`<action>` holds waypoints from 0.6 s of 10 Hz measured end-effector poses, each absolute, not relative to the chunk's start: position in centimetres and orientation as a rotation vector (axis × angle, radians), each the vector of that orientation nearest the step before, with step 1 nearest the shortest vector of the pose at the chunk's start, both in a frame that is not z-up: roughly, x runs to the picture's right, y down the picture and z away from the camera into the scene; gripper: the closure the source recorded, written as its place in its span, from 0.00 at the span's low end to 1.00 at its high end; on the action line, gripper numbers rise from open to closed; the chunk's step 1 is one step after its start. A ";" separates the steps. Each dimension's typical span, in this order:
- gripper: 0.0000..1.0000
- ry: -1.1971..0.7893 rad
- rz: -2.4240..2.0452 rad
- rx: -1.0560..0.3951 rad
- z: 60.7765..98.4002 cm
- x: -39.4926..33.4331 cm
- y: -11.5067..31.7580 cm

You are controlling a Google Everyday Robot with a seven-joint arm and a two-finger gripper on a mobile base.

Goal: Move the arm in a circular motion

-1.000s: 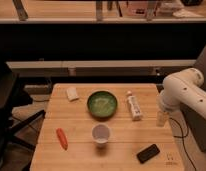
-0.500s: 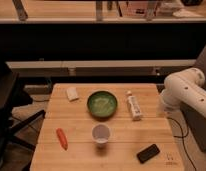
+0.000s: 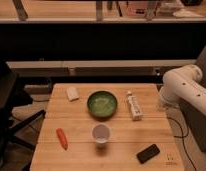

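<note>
the arm (image 3: pixel 185 86) is sitting about as high as a second ago, its pale tip near the table edge; everything on the table is lying as before. the arm is reaching in from the right side of the view, bending at its bulky elbow beside the table's (image 3: pixel 121 152) right edge. the claw (image 3: pixel 163 103) is hanging at that tip, just off the edge; whether it is spread or pressed together cannot be told. just left of the claw a white bottle (image 3: pixel 133 105) is lying flat. further left a green bowl (image 3: pixel 102 103) is sitting. below and left of the claw a white cup (image 3: pixel 100 133) is standing, and a black phone (image 3: pixel 148 153) is lying nearer the front. far left of the claw a carrot (image 3: pixel 61 138) is lying.
</note>
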State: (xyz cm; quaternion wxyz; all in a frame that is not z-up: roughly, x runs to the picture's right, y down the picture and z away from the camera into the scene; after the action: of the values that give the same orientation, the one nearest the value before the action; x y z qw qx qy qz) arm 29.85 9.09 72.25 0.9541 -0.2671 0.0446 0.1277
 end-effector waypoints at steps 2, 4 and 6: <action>0.97 0.101 0.271 -0.549 72.1 30.0 9.3; 0.97 0.096 0.273 -0.549 72.5 29.4 8.9; 0.97 0.099 0.277 -0.555 73.0 29.4 8.4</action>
State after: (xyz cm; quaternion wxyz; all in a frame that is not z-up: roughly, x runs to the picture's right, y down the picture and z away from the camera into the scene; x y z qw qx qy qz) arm 29.36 8.37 73.01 0.9512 -0.2728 0.0487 0.1360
